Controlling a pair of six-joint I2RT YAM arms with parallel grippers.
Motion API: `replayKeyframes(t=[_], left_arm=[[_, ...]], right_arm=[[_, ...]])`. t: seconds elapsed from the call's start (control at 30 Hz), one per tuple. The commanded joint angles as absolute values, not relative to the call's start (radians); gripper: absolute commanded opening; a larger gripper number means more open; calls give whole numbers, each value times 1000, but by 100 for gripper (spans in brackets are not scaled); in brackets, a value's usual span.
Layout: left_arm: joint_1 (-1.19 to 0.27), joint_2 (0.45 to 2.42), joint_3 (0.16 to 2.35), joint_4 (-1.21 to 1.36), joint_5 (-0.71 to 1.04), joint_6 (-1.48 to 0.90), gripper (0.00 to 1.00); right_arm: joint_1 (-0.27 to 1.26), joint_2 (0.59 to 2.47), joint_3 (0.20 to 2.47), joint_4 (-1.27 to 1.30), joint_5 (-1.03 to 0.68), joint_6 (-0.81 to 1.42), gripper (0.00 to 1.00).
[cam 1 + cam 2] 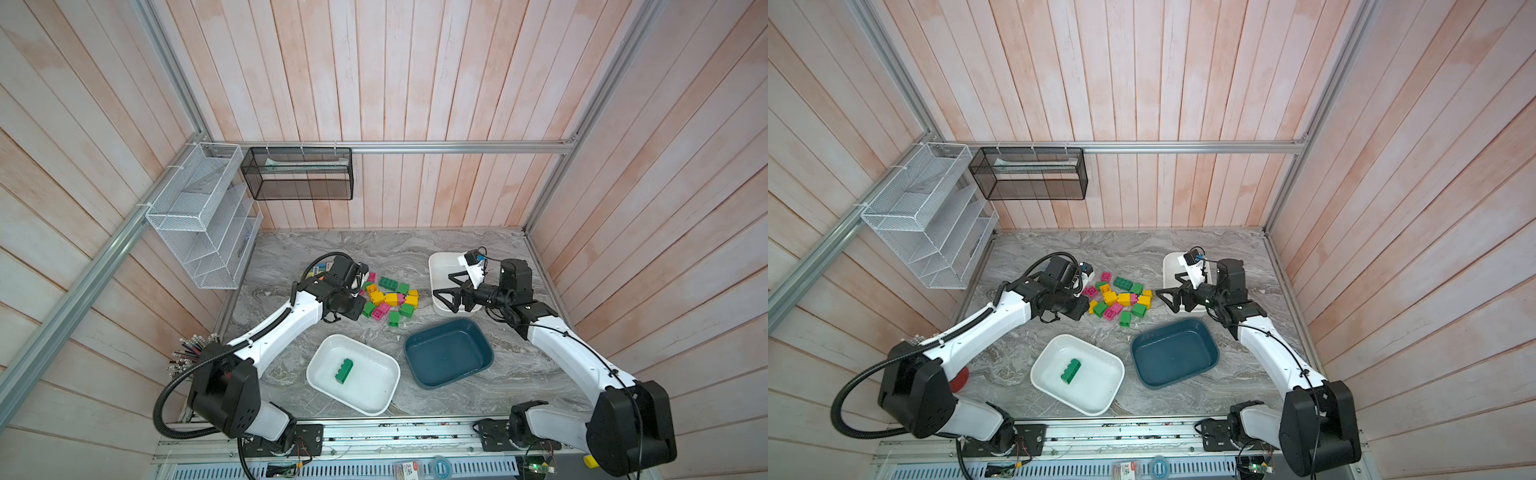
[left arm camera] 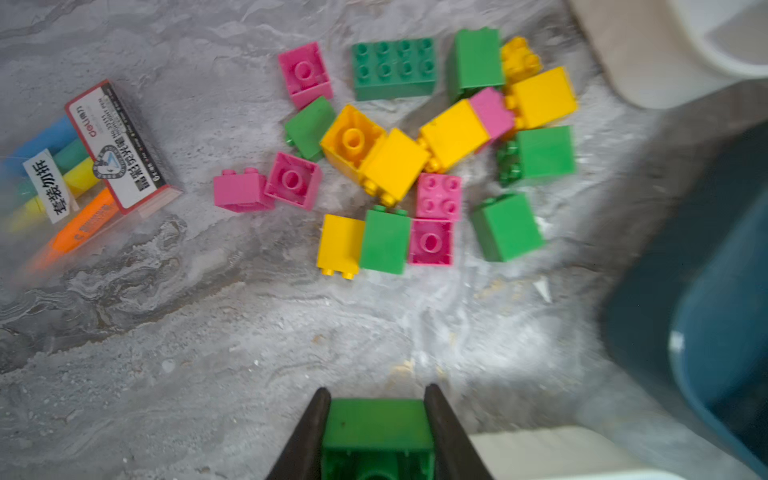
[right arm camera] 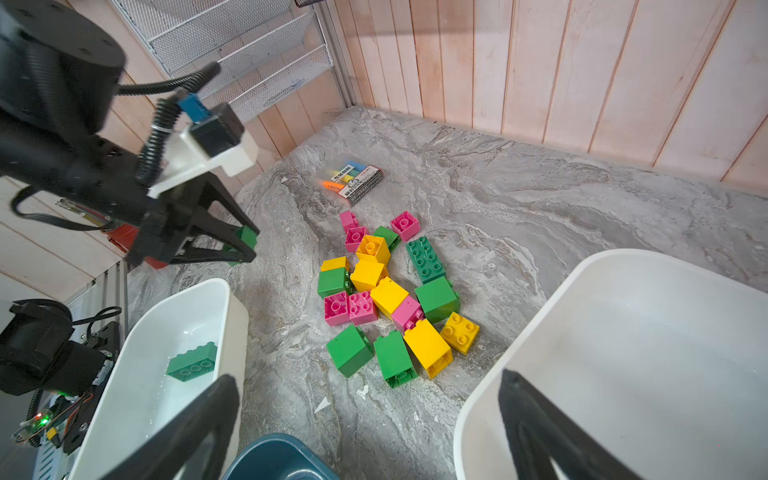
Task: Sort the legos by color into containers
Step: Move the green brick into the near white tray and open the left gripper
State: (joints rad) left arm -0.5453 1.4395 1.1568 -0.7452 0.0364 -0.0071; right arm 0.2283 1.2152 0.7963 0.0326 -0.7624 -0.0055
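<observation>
In both top views the pile of bricks (image 1: pixel 388 297) sits in the middle of the counter (image 1: pixel 291 249). The left jaws are at its left edge, hidden under the wrist. From them, the near white tub (image 1: pixel 374 390) lies toward the robot's base. The oblong green brick (image 1: pixel 344 371) inside it has its long axis slantwise across the tub's floor. The teal tub (image 1: pixel 449 357) beside it is empty. We judge the left arm (image 1: pixel 286 324) much the nearer to that white tub.

In the left wrist view the left jaws are clenched on a square green brick (image 2: pixel 377 419). It is smooth and glossy, with its hollow side toward the camera. The near white tub's rim shows just beside them.

In the right wrist view the right jaws stand spread and empty over the far white tub (image 3: pixel 623 332). The square green brick hangs clear of the marbled counter, with the near white tub below and to one side. We expect a short carry and a drop.
</observation>
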Motion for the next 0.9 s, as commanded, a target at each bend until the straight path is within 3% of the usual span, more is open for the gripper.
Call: replayKeyframes(t=[0.0, 0.27, 0.6, 0.7, 0.87], left_arm=[[-639, 1324, 1094, -835, 66, -175, 32], [-895, 1191, 934, -824, 29, -486, 33], [-946, 1224, 722, -682, 25, -661, 33], [-946, 1286, 714, -688, 19, -657, 38], [-946, 1290, 765, -730, 2, -628, 60]], right_arm=[[225, 1184, 783, -5, -811, -19, 98], [266, 1147, 768, -87, -893, -78, 98], [273, 1171, 786, -145, -875, -128, 98], [275, 1179, 790, -159, -870, -134, 98], [276, 1158, 778, -166, -868, -137, 98]])
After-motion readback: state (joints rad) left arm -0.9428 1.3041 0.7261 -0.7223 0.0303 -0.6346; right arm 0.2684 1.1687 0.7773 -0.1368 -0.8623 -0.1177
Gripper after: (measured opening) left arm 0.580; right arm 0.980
